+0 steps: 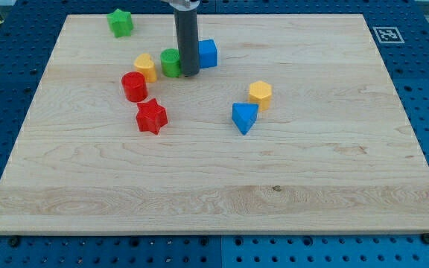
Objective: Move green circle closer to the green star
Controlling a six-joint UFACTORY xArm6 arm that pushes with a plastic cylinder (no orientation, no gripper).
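The green circle (170, 62) sits near the board's upper left, partly hidden by my rod. My tip (189, 74) rests against its right side, between it and a blue cube (208, 53). The green star (120, 22) lies further toward the view's upper left, near the board's top edge, apart from the circle. A yellow block (146, 67) touches or nearly touches the green circle's left side.
A red cylinder (134, 86) and a red star (152, 116) lie below the yellow block. A yellow hexagon (260, 94) and a blue triangular block (243, 117) sit right of centre. The wooden board (214, 193) lies on a blue perforated table.
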